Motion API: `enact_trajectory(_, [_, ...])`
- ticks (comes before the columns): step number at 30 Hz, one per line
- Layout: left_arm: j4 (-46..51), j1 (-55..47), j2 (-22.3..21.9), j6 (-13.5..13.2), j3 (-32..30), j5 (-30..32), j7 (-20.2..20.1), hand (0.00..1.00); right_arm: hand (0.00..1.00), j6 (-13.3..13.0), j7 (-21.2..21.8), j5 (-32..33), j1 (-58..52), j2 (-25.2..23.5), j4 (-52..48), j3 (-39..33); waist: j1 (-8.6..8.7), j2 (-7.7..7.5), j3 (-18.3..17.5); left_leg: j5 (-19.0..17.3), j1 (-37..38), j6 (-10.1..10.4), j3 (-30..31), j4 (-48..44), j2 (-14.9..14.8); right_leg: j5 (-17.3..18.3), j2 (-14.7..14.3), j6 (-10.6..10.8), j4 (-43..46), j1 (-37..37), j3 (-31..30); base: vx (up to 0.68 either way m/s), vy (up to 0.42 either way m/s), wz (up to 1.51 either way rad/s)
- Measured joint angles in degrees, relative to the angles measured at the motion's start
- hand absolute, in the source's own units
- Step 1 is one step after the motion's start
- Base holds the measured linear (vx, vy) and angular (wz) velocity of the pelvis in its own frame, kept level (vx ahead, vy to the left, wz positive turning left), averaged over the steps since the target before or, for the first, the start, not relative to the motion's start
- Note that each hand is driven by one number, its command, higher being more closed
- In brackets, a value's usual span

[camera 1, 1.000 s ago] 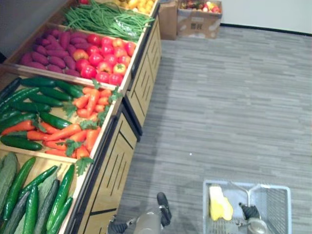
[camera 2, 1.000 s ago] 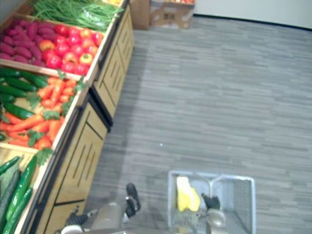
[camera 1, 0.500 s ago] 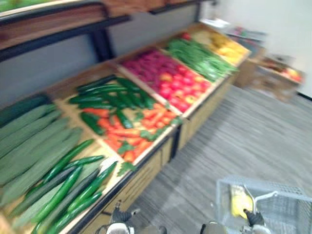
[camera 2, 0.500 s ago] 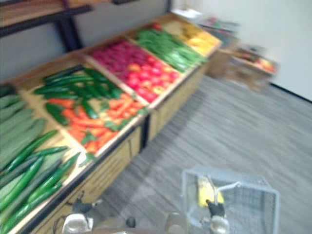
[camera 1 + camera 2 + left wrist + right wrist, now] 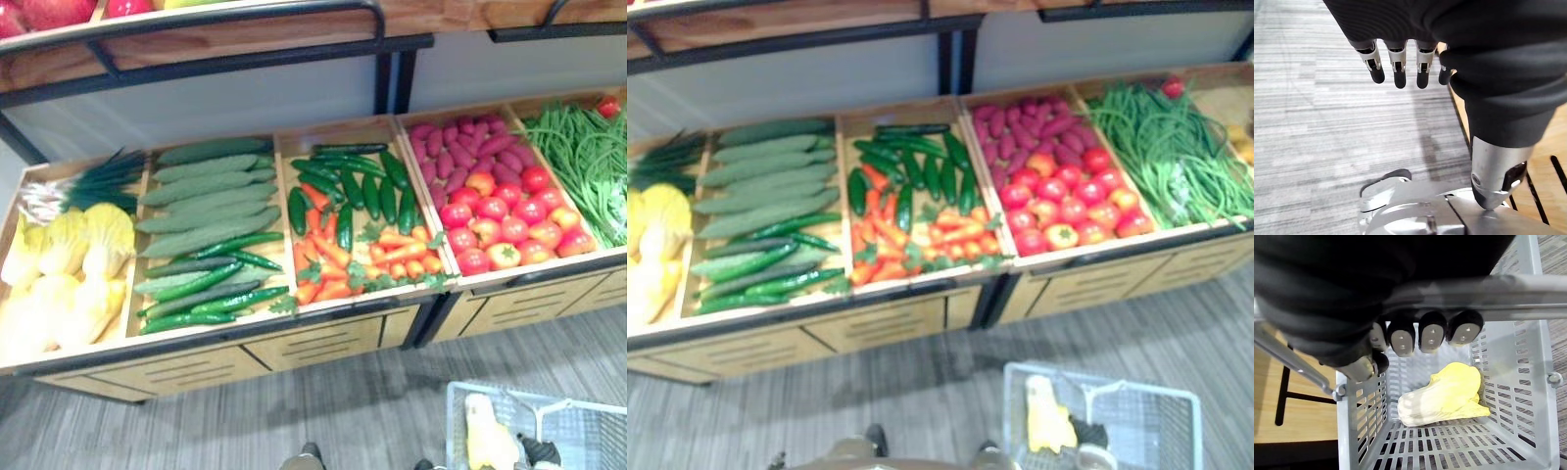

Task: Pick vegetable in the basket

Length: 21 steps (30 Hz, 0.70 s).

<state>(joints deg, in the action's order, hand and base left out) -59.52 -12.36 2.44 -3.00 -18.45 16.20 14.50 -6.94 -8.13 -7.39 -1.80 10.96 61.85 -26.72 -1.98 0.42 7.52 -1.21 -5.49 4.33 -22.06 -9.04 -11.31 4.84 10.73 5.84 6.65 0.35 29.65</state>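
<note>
- Cabbage point(image 5: 1442, 396): one head, pale yellow crinkled leaves running to a smooth white stalk end. It lies on its side on the floor of the basket point(image 5: 1518, 391), toward one wall.
- Basket: grey plastic, rectangular, walls and bottom a slotted lattice with a solid rim. It hangs low over the floor in front of the bench.
- Handle point(image 5: 1508, 289): a thin, smooth metal bar arching across the top of the basket.
- Right robot hand point(image 5: 1431, 337): fingers curled over the handle from above, dark tips in a row under the bar, thumb tucked beside them, clamped on the bar.
- Left robot hand point(image 5: 1396, 58): hangs over the floor with fingers straight, slightly spread, holding nothing.
- Floor point(image 5: 1312, 107): grey, with fine streaks running in narrow bands.
- Bench point(image 5: 313, 345): light wood with slotted front panels and a dark front edge; the top is sloped and split by wooden dividers.
- Bins from the robot's left: yellow cabbages point(image 5: 69, 264) with spring onions point(image 5: 78, 181) behind; long pale ribbed gourds point(image 5: 206, 196) above slim glossy ones; dark cucumbers point(image 5: 353, 191) over carrots point(image 5: 343, 264); purple sweet potatoes point(image 5: 460, 142) over tomatoes point(image 5: 500, 220); green beans point(image 5: 588, 166).
- Upper shelf point(image 5: 245, 34): wood on a dark metal frame, with a plain grey wall point(image 5: 196, 108) behind.
</note>
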Motion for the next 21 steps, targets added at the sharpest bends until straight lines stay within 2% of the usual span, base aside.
enact_trajectory(3, [0.0,-0.9,0.0,0.6,-1.2,0.5,-0.8,0.00,1.00,0.1,0.1,0.7,-0.5,-1.5,0.1,-0.6,0.17,-0.20,0.0,1.4,1.0,-0.4,-1.4,2.2,0.9,-0.3,0.0,0.6,-2.5,2.1,1.8,-0.02,0.018,0.36])
enact_trajectory(8, [0.3,-0.5,0.0,1.0,-2.2,2.0,-1.2,0.00,1.00,0.2,0.2,1.1,0.1,-3.3,0.0,-2.0,0.16,0.88,-0.1,5.4,1.8,-0.9,-2.1,10.3,3.6,-3.3,-0.1,1.0,-6.2,1.9,2.4,0.00,0.045,0.13])
enact_trajectory(10, [0.3,-0.1,0.0,1.0,-2.2,2.2,-1.2,0.00,1.00,0.4,0.4,1.1,0.5,-3.3,0.0,-2.0,0.15,1.04,0.0,5.6,2.2,-0.8,-2.5,11.1,3.8,-4.0,-0.3,1.0,-6.9,1.9,2.1,0.02,0.023,-0.09])
enact_trajectory(13, [0.3,0.6,0.0,0.9,-1.9,2.3,-1.4,0.00,1.00,0.4,0.5,1.1,0.6,-4.0,-0.4,-2.0,0.14,0.30,0.4,5.4,3.6,-0.5,-3.7,12.1,3.7,-3.9,-0.5,0.9,-6.7,2.1,0.9,0.02,0.003,-0.22])
enact_trajectory(16, [0.4,1.7,0.0,0.5,-0.4,2.3,-1.9,0.00,1.00,0.4,0.8,1.1,0.5,-4.4,-0.5,-2.0,0.24,0.23,0.4,4.7,4.7,0.0,-4.4,12.1,3.6,-3.5,-0.3,0.7,-5.8,1.9,-0.4,0.03,0.001,-0.23])
enact_trajectory(19, [0.5,2.8,0.8,0.3,2.8,2.3,-2.6,0.00,1.00,0.3,1.0,1.2,0.5,-4.4,-0.9,-2.2,0.49,-0.67,0.7,2.3,6.1,-0.6,-6.0,11.5,4.4,1.6,3.0,1.6,2.7,-0.8,-1.6,0.06,0.049,-0.14])
enact_trajectory(21, [0.5,3.1,2.6,0.1,5.4,2.0,-3.3,0.00,1.00,0.3,1.1,1.2,0.6,-4.6,-1.6,-2.1,0.79,-2.48,1.2,0.1,7.4,-0.8,-7.0,10.8,5.8,4.9,6.5,2.8,12.0,-3.4,-3.3,0.06,0.036,-0.19])
